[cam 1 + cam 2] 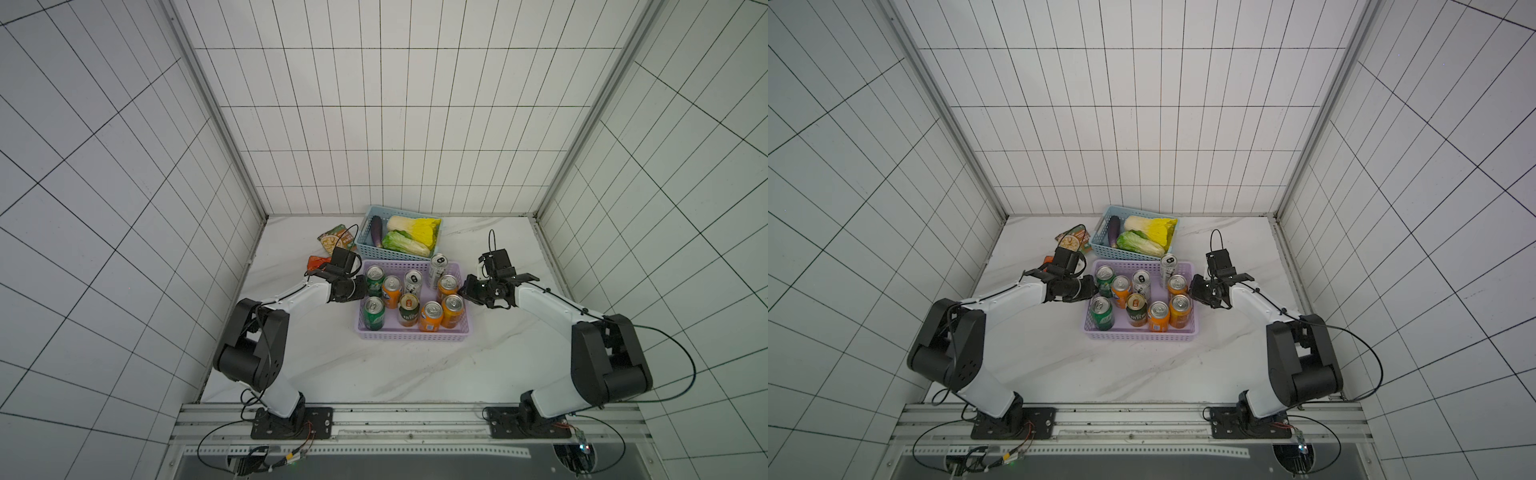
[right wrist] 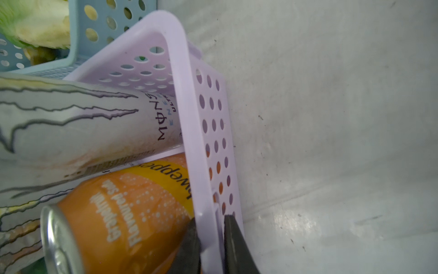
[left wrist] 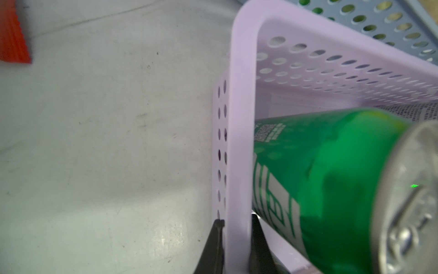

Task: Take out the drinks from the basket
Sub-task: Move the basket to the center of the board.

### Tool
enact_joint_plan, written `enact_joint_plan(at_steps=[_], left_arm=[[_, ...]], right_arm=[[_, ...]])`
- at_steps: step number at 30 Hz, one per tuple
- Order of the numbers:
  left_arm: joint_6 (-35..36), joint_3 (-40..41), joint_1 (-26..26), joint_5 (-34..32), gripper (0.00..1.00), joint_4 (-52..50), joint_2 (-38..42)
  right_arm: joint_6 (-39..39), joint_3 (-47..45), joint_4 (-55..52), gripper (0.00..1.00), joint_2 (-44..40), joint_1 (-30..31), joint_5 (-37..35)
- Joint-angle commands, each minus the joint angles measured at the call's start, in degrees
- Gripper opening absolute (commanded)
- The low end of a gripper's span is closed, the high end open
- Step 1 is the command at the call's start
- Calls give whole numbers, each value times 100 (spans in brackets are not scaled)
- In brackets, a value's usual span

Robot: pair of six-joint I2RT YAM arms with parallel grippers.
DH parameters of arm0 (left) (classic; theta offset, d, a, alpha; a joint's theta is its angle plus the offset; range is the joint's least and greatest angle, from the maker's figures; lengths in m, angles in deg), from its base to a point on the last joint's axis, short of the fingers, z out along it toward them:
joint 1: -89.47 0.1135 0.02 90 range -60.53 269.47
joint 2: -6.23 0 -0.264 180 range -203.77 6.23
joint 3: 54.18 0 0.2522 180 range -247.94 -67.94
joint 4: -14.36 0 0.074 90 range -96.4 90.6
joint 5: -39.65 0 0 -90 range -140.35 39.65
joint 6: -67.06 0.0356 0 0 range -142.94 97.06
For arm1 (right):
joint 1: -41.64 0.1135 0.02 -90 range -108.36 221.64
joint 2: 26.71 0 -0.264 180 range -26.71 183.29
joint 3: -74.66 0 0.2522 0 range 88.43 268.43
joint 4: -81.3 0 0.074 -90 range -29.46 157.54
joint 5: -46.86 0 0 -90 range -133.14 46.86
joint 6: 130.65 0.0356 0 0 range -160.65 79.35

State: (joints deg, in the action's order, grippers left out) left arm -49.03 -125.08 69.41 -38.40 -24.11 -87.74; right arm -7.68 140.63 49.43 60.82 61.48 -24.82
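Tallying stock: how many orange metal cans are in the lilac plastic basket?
4 orange metal cans in the lilac plastic basket: one left-centre, two by its right wall, one front-centre. None seems hidden.

You are looking at the lilac perforated basket [image 1: 412, 335] sitting flat on the table [image 1: 374, 374], all nine drinks [image 1: 448, 286] standing upright inside it. Two green cans [image 1: 373, 313] are lining its left end, four orange cans [image 1: 431, 318] are spreading across the middle and right, and a dark green can with a red-gold top [image 1: 409, 311] is standing among them. Two taller silver-white cans [image 1: 412, 283] are rising at the back.
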Motion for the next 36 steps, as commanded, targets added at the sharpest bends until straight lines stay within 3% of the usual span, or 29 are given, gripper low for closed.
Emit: enact_joint_plan(at_steps=[1,12,18,24,30,36], left_arm=[[-221,-426,-14,189,10,599,-128],[-178,-863,-7,204,11,628,-606],[-177,-896,50,139,21,565,-554],[-164,-551,224,4,31,486,-118],[-169,-75,465,-66,40,342,650],[66,116,495,-111,62,171,1427]], right_arm=[[372,276,316,17,353,-67,-136],[163,917,373,18,1049,-301,-52],[175,857,378,22,1050,-331,-38],[131,630,362,30,809,-500,-5],[-37,322,172,48,269,-736,-87],[-318,38,-314,59,-654,-888,-554]])
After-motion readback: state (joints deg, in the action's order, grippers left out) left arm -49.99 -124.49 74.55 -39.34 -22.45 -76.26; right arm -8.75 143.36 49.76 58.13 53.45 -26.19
